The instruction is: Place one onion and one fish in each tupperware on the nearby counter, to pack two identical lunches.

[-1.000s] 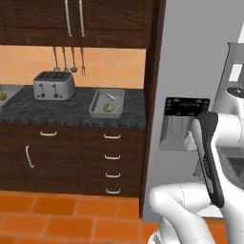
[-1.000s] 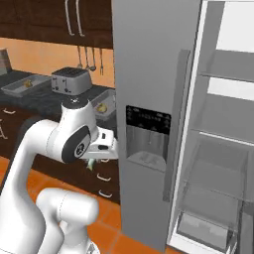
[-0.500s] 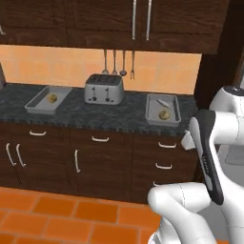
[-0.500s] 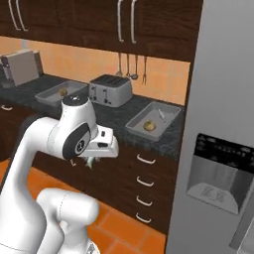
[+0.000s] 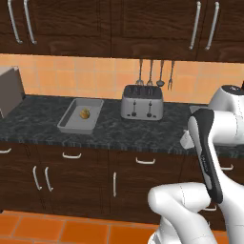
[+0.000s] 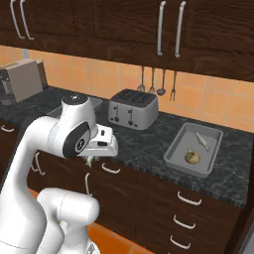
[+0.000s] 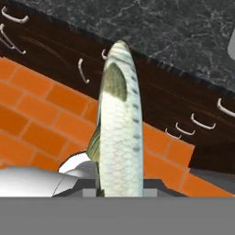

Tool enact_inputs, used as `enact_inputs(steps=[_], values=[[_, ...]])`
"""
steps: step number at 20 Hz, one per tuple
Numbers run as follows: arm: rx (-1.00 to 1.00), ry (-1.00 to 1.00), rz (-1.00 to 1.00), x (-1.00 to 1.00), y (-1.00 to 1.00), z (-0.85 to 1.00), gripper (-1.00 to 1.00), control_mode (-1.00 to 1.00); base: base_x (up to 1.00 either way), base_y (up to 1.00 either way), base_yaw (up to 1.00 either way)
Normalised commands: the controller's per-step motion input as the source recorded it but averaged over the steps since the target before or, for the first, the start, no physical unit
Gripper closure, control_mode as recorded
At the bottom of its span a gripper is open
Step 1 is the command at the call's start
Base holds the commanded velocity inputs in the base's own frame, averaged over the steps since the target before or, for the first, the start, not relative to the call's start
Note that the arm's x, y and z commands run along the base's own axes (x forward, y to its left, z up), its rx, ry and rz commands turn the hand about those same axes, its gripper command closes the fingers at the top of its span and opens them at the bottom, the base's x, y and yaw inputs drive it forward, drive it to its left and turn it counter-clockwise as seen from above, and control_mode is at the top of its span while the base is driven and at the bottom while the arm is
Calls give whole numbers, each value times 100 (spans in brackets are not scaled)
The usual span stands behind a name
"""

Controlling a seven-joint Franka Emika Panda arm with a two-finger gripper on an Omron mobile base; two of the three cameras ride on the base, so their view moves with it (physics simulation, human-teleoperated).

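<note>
Two trays: both sit on the tabletop [image 5: 43,126], either side of the toaster [image 5: 142,101].
Right tray [image 6: 194,149]: at 3 o'clock of the toaster, holds an onion [image 6: 192,158] and a fish [image 6: 201,141]; has room left.
Left tray [image 5: 81,115]: at 9 o'clock of the toaster, holds one onion [image 5: 85,113], no fish.
End effector [image 7: 120,188]: closed on a scaly fish [image 7: 118,124], carried in front of the drawers.
Left to do: likely just setting this fish in the left tray.
</note>
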Motion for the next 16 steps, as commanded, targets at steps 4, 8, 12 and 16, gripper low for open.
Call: enact_inputs(steps=[4,8,12,16], values=[[0,0,0,0,0,0,100,100,100,100,-22],[0,0,0,0,0,0,100,100,92,100,-24],[0,0,0,0,0,0,100,100,86,100,-25],[0,0,0,0,0,0,100,100,78,100,-25]])
